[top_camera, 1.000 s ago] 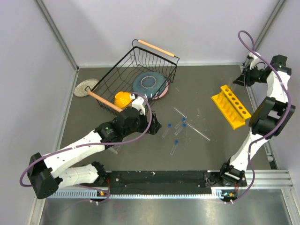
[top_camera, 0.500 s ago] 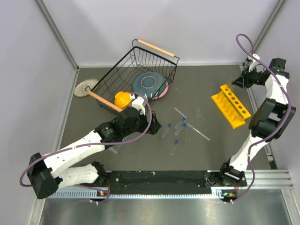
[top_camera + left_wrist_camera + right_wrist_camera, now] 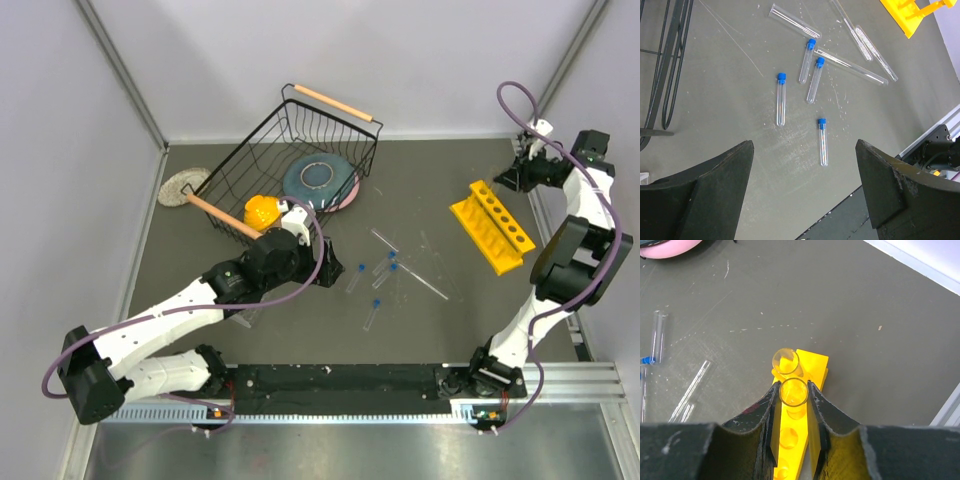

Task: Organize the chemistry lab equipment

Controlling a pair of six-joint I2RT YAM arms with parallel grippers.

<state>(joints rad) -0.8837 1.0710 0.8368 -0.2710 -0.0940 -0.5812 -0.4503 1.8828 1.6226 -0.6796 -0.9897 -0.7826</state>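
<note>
Right wrist: hand [image 3: 793,396] clamps clear tube [image 3: 793,390] above yellow rack [image 3: 813,363] holes.

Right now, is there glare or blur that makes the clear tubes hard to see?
Top external: even light, but the uncapped tubes look faint. Left wrist: sharp, white glints along them. Right wrist: the gripped tube has a sharp rim.
</note>
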